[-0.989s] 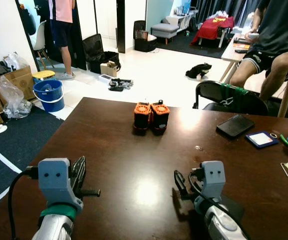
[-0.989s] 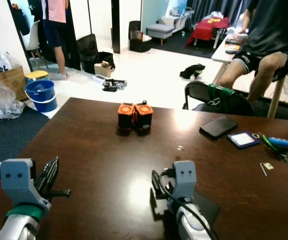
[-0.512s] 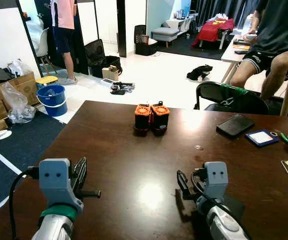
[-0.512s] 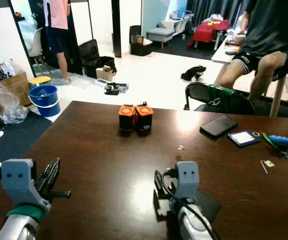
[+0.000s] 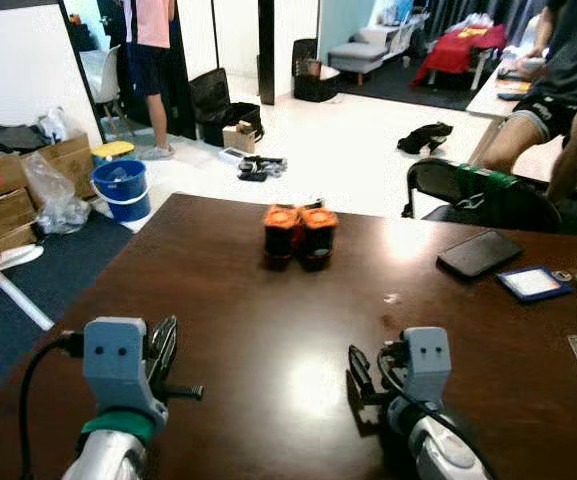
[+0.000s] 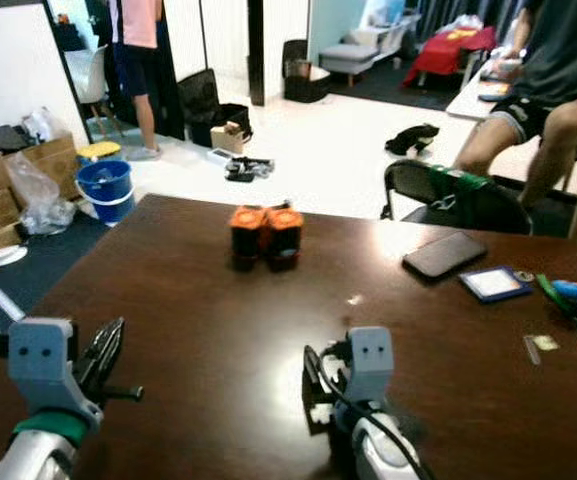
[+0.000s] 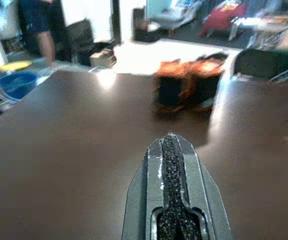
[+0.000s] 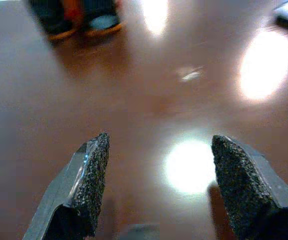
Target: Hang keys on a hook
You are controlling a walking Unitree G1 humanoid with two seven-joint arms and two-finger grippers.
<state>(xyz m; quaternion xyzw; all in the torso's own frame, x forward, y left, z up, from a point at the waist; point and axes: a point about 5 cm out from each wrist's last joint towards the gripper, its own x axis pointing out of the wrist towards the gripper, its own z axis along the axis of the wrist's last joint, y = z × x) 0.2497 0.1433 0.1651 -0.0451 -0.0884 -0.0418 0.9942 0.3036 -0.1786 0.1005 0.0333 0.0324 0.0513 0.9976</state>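
Well apart, right pincer, hex key

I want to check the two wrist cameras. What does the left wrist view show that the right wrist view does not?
Left wrist view: the left end effector with fingers pressed together, a blue bucket and a person's legs beyond the table.
Right wrist view: the right end effector with fingers spread apart, empty.
Both: the dark wooden table and the orange-and-black objects on it.
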